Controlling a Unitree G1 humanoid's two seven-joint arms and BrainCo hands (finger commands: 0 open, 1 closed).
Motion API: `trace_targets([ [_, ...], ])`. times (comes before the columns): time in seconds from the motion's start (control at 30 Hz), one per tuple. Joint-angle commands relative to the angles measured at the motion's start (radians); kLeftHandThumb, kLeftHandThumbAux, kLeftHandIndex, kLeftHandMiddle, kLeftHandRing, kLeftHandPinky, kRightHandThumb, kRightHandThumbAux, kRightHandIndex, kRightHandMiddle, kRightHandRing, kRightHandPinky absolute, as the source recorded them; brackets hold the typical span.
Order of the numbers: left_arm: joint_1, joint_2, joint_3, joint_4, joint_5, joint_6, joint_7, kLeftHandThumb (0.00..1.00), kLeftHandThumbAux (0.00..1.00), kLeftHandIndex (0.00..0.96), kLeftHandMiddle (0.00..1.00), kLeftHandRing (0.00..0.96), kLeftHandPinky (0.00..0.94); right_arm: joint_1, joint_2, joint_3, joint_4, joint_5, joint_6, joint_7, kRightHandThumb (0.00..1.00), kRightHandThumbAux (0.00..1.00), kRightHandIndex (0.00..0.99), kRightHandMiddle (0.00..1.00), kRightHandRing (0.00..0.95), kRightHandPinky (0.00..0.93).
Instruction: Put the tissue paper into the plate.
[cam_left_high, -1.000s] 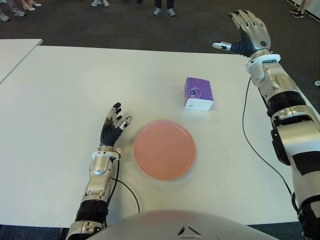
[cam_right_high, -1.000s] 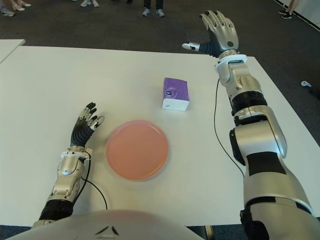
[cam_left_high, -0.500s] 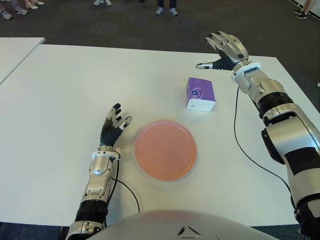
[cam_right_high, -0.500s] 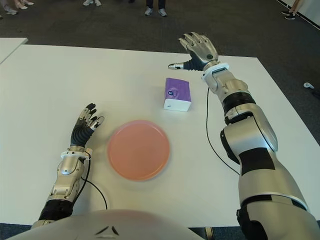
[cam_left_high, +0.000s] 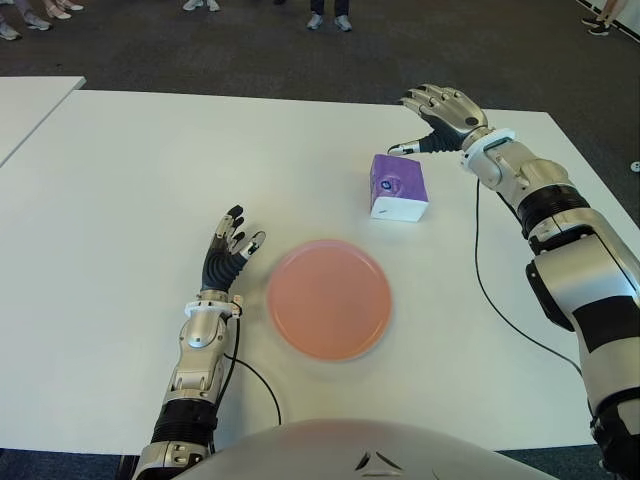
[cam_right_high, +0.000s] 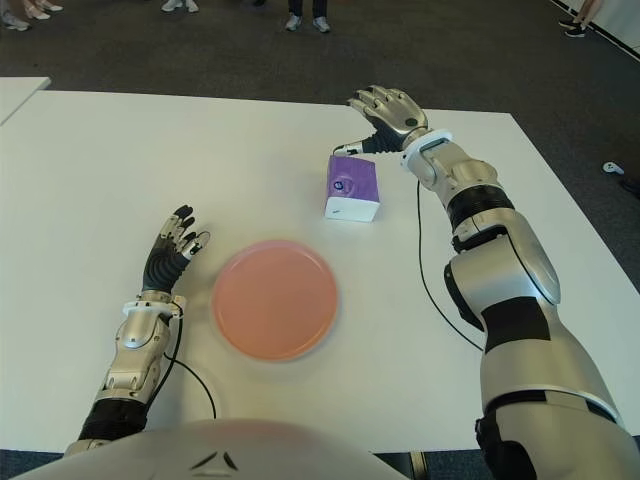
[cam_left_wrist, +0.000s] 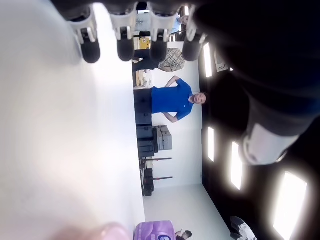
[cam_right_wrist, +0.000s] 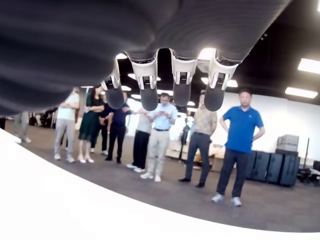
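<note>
A purple tissue pack (cam_left_high: 398, 187) with a white front lies on the white table (cam_left_high: 120, 180), right of centre. Nearer me sits a round pink plate (cam_left_high: 329, 298), holding nothing. My right hand (cam_left_high: 437, 112) hovers just behind and to the right of the pack, fingers spread, its thumb tip close to the pack's far edge; whether they touch I cannot tell. The right wrist view shows its fingertips (cam_right_wrist: 182, 93) extended with nothing between them. My left hand (cam_left_high: 228, 250) shows left of the plate, fingers spread and holding nothing.
A second white table (cam_left_high: 25, 105) stands at the far left. Several people stand beyond the table's far edge, on dark floor (cam_left_high: 250, 45). A black cable (cam_left_high: 490, 290) runs along my right arm.
My right hand has come down from beyond the table's far right corner, moving left and toward me, to just behind the tissue pack. The left hand, pack and plate stayed put.
</note>
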Motion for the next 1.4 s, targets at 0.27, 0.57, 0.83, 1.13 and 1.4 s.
trace_targets([
  [0.27, -0.002, 0.013, 0.004, 0.025, 0.016, -0.001, 0.013, 0.000, 0.552, 0.000, 0.000, 0.000, 0.000, 0.066, -0.004, 0.018, -0.060, 0.001, -0.064, 0.048, 0.387, 0.109, 0.000, 0.000, 0.000, 0.000],
  [0.57, -0.002, 0.019, 0.004, 0.039, 0.007, -0.030, 0.002, 0.000, 0.547, 0.000, 0.000, 0.000, 0.000, 0.091, 0.002, 0.021, -0.084, 0.001, -0.071, 0.083, 0.383, 0.114, 0.000, 0.000, 0.000, 0.000],
  [0.83, -0.008, 0.016, 0.011, 0.046, 0.002, -0.011, 0.011, 0.000, 0.544, 0.000, 0.000, 0.000, 0.000, 0.107, 0.053, 0.066, -0.008, -0.036, -0.042, 0.059, 0.361, 0.118, 0.000, 0.000, 0.000, 0.000],
  [1.13, -0.011, 0.010, 0.013, 0.050, 0.002, -0.016, 0.017, 0.000, 0.545, 0.000, 0.000, 0.000, 0.000, 0.102, 0.068, 0.097, 0.030, -0.055, -0.038, 0.055, 0.356, 0.127, 0.000, 0.000, 0.000, 0.000],
  [1.4, -0.006, 0.006, 0.015, 0.048, -0.005, -0.029, 0.014, 0.000, 0.548, 0.000, 0.000, 0.000, 0.000, 0.100, 0.077, 0.113, 0.053, -0.060, -0.017, 0.055, 0.357, 0.133, 0.000, 0.000, 0.000, 0.000],
])
